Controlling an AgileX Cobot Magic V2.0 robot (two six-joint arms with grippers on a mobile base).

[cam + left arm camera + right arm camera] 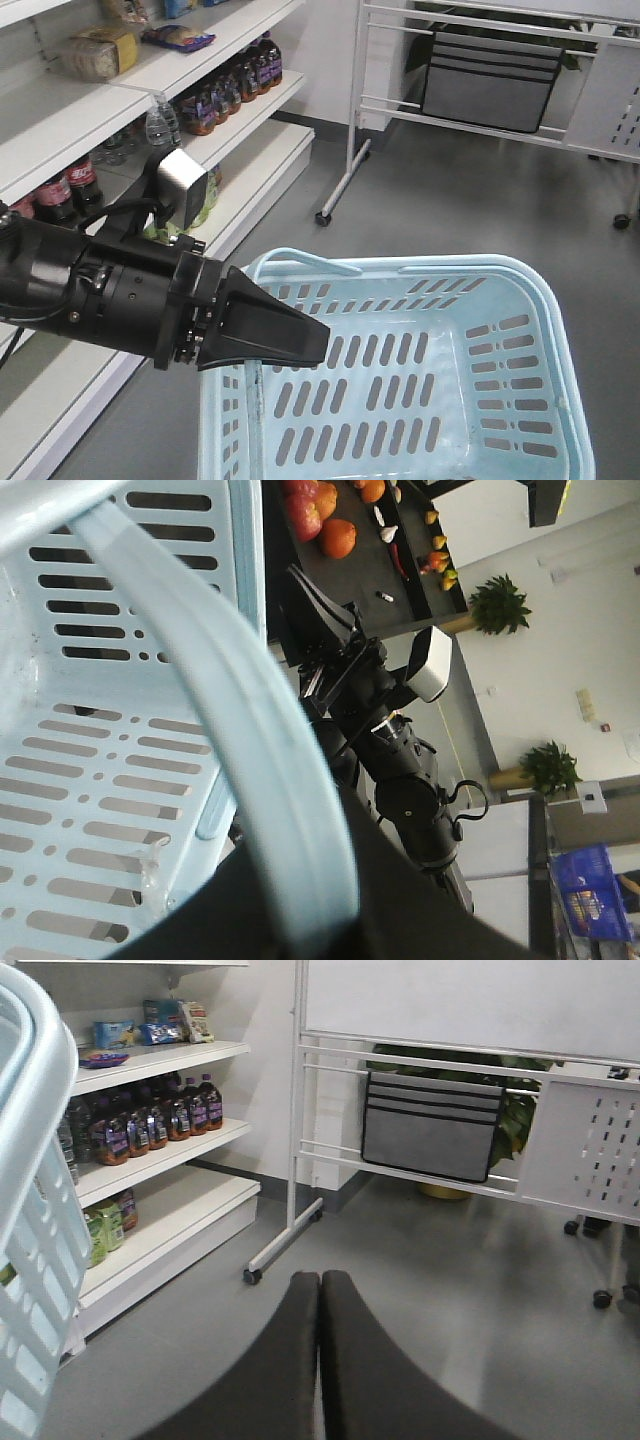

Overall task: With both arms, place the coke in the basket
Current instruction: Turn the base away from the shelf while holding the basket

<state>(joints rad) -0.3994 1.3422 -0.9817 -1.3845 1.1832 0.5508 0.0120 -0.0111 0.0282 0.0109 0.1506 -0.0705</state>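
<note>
Coke: red-labelled bottles seen in front view, on lower shelf at left, behind left arm. One basket [440, 268], light blue, above grey floor, mouth up toward front camera; near end cut by frame, long axis unclear. Two loop handles: far handle [300, 262] lies on rim; near handle [260, 730] runs between fingers of left gripper [315, 345], clamped tight. Right gripper [320, 1285] beside basket's outer wall, apart from it, fingers pressed together, holding nothing. Two black arms: left arm [100, 285], right arm [400, 780]. Row of dark bottles [235, 85] on shelves [60, 130], left.
</note>
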